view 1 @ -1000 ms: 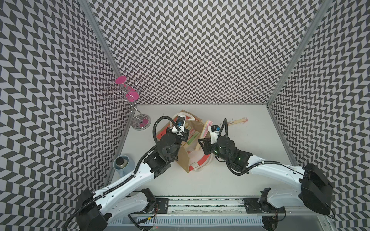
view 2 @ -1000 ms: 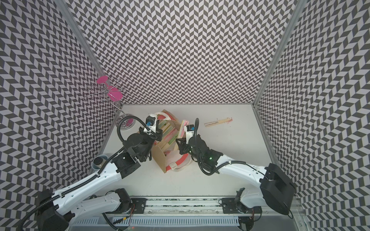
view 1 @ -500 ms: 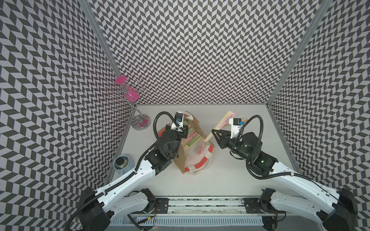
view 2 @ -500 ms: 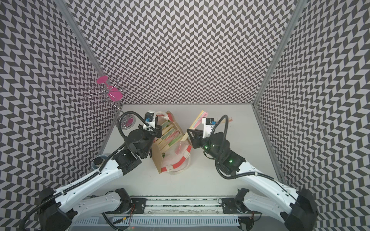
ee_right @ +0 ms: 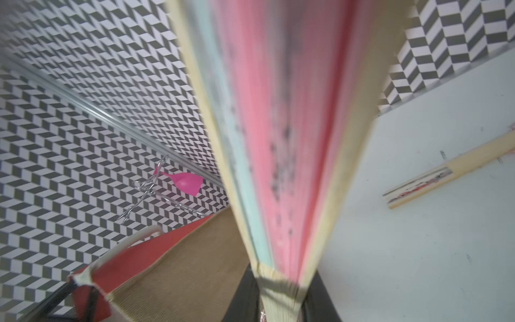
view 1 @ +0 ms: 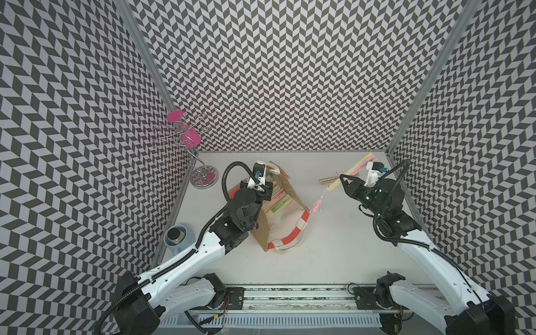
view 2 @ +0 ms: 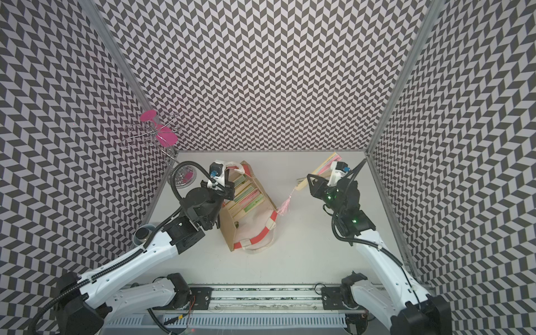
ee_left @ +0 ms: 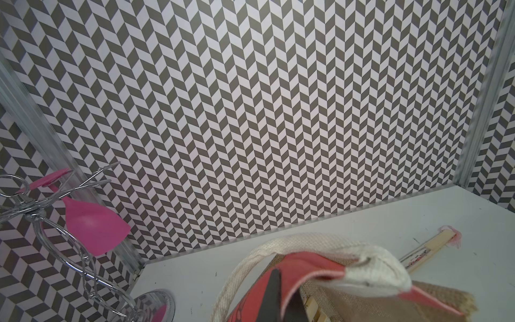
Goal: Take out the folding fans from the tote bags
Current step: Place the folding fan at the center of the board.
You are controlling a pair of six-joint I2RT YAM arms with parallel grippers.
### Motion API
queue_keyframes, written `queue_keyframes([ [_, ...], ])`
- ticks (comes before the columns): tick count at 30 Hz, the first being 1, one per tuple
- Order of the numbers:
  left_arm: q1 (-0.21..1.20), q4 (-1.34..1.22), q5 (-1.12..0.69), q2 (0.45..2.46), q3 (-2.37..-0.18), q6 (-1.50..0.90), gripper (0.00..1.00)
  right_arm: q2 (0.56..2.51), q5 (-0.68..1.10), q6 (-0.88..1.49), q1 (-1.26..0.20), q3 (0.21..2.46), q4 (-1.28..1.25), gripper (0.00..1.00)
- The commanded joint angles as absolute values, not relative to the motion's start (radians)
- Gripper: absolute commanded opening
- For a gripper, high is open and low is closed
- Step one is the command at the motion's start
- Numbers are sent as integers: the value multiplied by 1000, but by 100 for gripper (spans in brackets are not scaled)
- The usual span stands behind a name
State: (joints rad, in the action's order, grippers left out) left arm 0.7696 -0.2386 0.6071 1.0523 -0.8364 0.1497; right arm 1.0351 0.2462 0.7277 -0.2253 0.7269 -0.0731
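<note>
The tan tote bag (view 1: 261, 232) (view 2: 229, 229) lies open on the table with several folding fans (view 1: 278, 200) (view 2: 245, 197) inside. My left gripper (view 1: 265, 188) (ee_left: 281, 295) is shut on the bag's red rim (ee_left: 306, 264) beside the white rope handle. My right gripper (view 1: 348, 181) (view 2: 314, 182) (ee_right: 281, 301) is shut on the bamboo base of a pink and green fan (view 1: 362, 164) (view 2: 327, 164) (ee_right: 278, 139). It holds the fan in the air at the back right, the pink tassel (view 1: 317, 206) dangling. Another fan (ee_right: 446, 172) (ee_left: 429, 248) lies on the table behind.
A chrome wire stand with pink discs (view 1: 188, 139) (view 2: 158, 136) stands in the back left corner. A grey-blue cup (view 1: 177, 236) holding a dark jar sits at the left wall. Patterned walls close in the table on three sides.
My right arm has drawn the fan out of the bag and swung it right and back, away from the bag. The left gripper has kept hold of the rim.
</note>
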Motion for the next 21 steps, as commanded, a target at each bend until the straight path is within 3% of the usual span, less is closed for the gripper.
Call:
queue_keyframes([
  [1,762,-295,601,1019,-847,129,0,1131,379,801,-150,675,-149,22],
  [10,763,-304,593,1031,-847,129,0,1491,530,838,-75,719,-286,22],
  [21,762,-293,583,1023,-844,133,0,1792,502,928,-34,845,-372,22],
])
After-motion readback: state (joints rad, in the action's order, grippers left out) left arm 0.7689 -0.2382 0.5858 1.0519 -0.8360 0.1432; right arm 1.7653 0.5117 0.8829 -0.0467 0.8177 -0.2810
